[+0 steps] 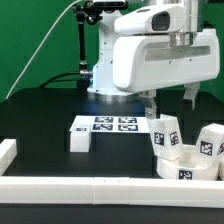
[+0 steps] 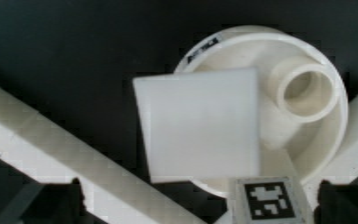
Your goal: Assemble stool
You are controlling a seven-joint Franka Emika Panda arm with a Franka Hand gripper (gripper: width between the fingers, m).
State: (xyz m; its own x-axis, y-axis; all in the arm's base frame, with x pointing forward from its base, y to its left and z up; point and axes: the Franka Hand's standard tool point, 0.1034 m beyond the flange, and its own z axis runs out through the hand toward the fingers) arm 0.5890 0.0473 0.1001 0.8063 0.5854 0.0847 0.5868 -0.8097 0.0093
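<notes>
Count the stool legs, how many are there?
3. One leg lies by the marker board, one stands at the seat, one is further to the exterior view's right. More may be hidden.

My bench, exterior view: green backdrop (image 1: 40, 45) from 9 to 12 o'clock, black table (image 1: 40, 115) below it. White rail (image 1: 90, 187) along 6 o'clock; second rail (image 1: 7, 152) at 8 o'clock. Marker board (image 1: 112, 125) at centre. Light even.
</notes>
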